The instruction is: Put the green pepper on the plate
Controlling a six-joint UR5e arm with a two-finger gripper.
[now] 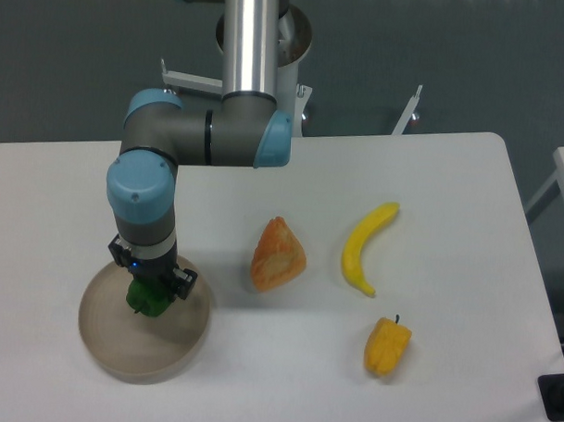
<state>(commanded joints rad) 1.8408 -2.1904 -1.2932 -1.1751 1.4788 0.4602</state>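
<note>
The plate (pixel 120 349) is a round beige-grey disc at the front left of the white table. My gripper (pixel 149 294) hangs over the plate's middle, pointing down, with its fingers around the green pepper (pixel 146 299). The pepper is small, dark green and glossy. I cannot tell how high it is over the plate's surface, or whether it touches. The gripper's body hides the pepper's top.
An orange-red wedge-shaped fruit (pixel 279 255) lies at the table's middle. A yellow banana (pixel 366 248) lies to its right. A yellow-orange pepper (pixel 387 347) with a dark stem lies near the front right. The arm's base (pixel 269 44) stands at the back.
</note>
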